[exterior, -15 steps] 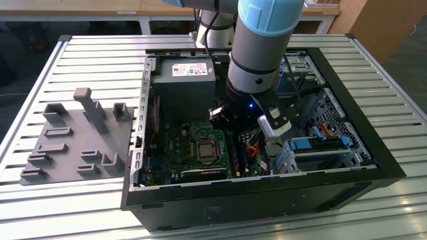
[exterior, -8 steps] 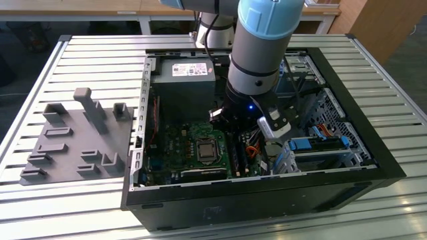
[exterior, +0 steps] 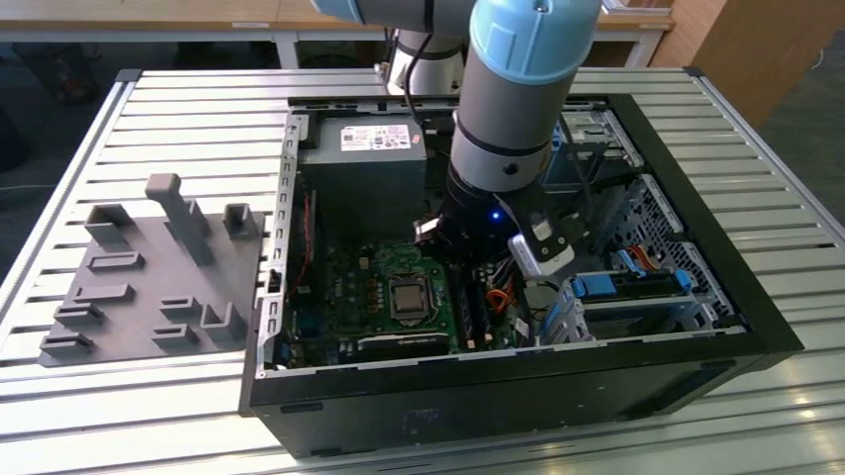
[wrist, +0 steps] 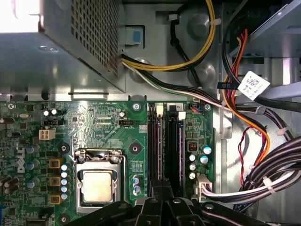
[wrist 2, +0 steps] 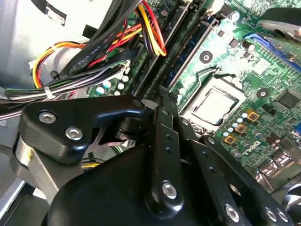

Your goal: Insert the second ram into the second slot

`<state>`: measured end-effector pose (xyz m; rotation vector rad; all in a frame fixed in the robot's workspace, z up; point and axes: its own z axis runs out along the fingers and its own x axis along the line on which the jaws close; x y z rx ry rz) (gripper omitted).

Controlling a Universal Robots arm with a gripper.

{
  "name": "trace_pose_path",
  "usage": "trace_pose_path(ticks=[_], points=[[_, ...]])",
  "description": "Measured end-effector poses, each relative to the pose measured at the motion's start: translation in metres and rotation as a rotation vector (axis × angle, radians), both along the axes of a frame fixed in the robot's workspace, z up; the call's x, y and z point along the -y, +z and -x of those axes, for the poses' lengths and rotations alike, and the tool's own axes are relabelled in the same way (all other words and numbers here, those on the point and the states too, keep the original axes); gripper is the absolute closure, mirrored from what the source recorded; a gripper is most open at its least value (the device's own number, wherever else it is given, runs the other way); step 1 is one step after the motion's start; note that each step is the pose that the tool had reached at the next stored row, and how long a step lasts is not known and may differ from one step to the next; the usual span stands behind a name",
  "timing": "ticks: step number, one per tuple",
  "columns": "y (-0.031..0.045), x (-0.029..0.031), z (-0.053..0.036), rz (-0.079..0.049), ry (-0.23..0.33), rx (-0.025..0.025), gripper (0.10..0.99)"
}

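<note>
Two memory slots run side by side on the green board, between the processor socket (wrist: 98, 183) and the bundled cables (wrist: 256, 141) in the first wrist view. The blue ram (wrist: 181, 141) stands upright in the slot nearer the cables, apparently seated, though its latches cannot be made out. The gripper (wrist: 162, 187) hangs directly over the middle of the slots, fingers drawn together with nothing between them, seemingly placed to press down, not to carry.

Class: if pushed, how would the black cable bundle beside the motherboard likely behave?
The black cable bundle probably bends, not stiff: it curves loosely. Its white ties likely make the strands shift together. Being long and draped, it would probably sag if lifted.
</note>
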<state>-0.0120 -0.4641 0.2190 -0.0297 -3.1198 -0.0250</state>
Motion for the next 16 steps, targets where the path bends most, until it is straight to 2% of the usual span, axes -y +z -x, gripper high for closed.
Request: trace_pose_path(ticks=[3, 7, 9, 11, 16], points=[[-0.0027, -0.0002, 0.0000, 0.000, 0.000, 0.0002, 0.980], [-0.0025, -0.0003, 0.0000, -0.001, 0.000, 0.0005, 0.980], [0.0012, -0.0007, -0.0001, -0.004, 0.000, 0.0013, 0.980], [0.0086, -0.0002, 0.0000, -0.001, 0.000, 0.0003, 0.980], [0.0154, -0.0002, 0.0000, -0.001, 0.000, 0.0004, 0.980]])
